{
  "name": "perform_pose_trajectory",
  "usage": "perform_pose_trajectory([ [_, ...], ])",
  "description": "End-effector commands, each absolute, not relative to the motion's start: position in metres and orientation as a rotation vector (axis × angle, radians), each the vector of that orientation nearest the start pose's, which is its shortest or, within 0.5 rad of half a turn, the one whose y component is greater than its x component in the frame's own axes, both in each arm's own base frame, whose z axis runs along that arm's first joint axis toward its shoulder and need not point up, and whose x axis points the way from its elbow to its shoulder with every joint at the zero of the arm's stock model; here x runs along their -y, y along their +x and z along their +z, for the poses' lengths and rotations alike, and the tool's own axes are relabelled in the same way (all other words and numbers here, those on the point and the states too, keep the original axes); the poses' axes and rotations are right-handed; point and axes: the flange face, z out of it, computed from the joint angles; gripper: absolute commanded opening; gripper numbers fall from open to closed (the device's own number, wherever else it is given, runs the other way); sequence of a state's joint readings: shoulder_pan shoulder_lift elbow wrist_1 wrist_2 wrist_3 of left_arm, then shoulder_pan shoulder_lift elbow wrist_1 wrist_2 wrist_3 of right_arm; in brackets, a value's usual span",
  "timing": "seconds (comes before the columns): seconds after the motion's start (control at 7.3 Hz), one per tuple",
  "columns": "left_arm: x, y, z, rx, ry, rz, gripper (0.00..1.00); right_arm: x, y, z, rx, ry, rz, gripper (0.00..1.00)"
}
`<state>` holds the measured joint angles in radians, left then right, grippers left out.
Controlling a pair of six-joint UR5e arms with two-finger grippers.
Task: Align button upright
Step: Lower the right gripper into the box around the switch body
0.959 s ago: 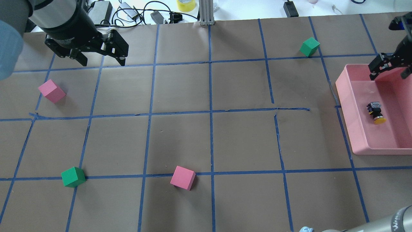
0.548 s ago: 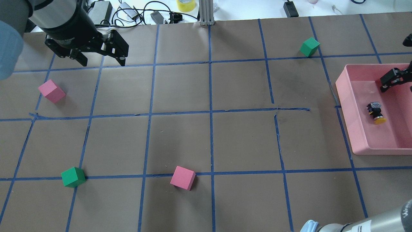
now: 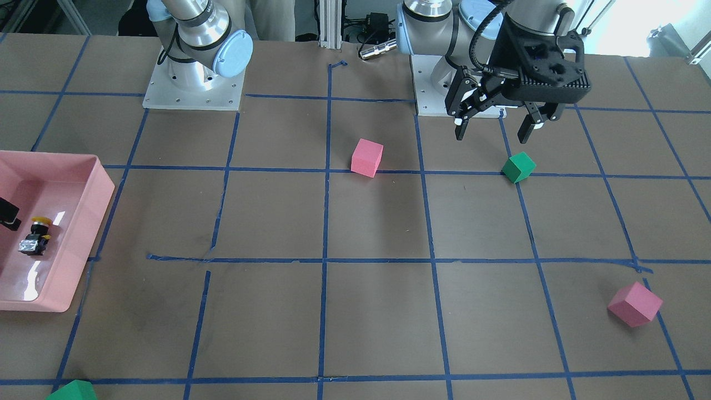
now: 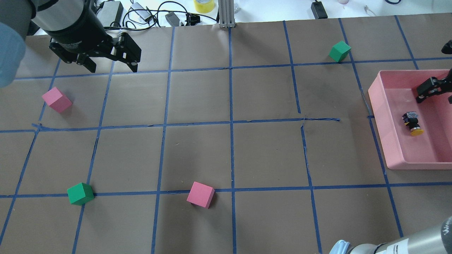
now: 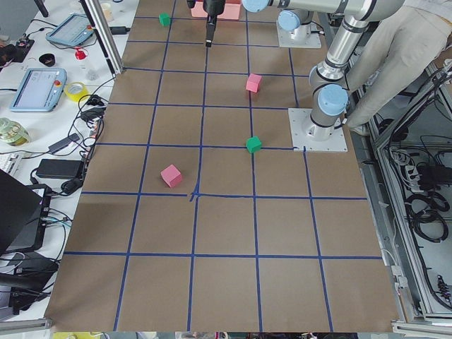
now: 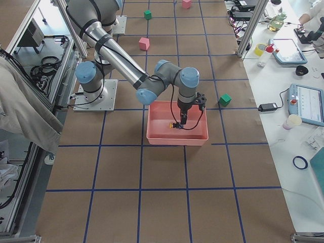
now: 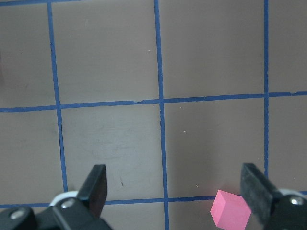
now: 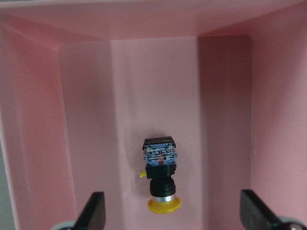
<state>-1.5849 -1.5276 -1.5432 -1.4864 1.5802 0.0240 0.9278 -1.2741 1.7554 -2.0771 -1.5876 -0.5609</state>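
Observation:
The button (image 4: 412,123) lies on its side in the pink tray (image 4: 378,102), its yellow cap pointing toward the robot's side and its black base away. My right gripper (image 4: 436,97) hangs open over the tray, just beyond the button and not touching it. In the right wrist view the button (image 8: 160,175) lies between the open fingers (image 8: 93,213), cap at the bottom. It also shows in the front view (image 3: 34,236). My left gripper (image 4: 112,67) is open and empty above the table's far left.
Pink cubes (image 4: 56,100) (image 4: 200,194) and green cubes (image 4: 80,193) (image 4: 339,51) lie scattered on the brown taped table. The near pink cube shows in the left wrist view (image 7: 230,215). Cables and a yellow tape roll (image 4: 204,5) lie past the far edge.
My right gripper has moved from the tray's far wall to the right and in over the tray, nearer the button. The button and the left arm have not moved.

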Motion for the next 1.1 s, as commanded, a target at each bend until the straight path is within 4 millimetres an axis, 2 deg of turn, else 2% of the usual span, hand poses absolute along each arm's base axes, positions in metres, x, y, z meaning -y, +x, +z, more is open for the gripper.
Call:
perform_pose_trajectory([
  [0.0, 0.485, -0.139, 0.532, -3.123, 0.057, -0.242, 1.00, 0.541, -0.243, 0.280, -3.174, 0.132, -0.003, 1.00],
  [0.27, 0.485, -0.139, 0.531, -3.123, 0.059, -0.240, 1.00, 0.542, -0.243, 0.279, -3.175, 0.139, -0.019, 1.00],
  [0.55, 0.484, -0.139, 0.532, -3.120, 0.059, -0.245, 1.00, 0.549, -0.247, 0.246, -3.168, 0.151, -0.040, 1.00],
  [0.68, 0.484, -0.139, 0.532, -3.121, 0.059, -0.245, 1.00, 0.549, -0.247, 0.236, -3.180, 0.154, -0.071, 1.00],
  [0.96, 0.484, -0.139, 0.532, -3.124, 0.059, -0.245, 1.00, 0.551, -0.244, 0.229, -3.142, 0.151, -0.088, 1.00],
])
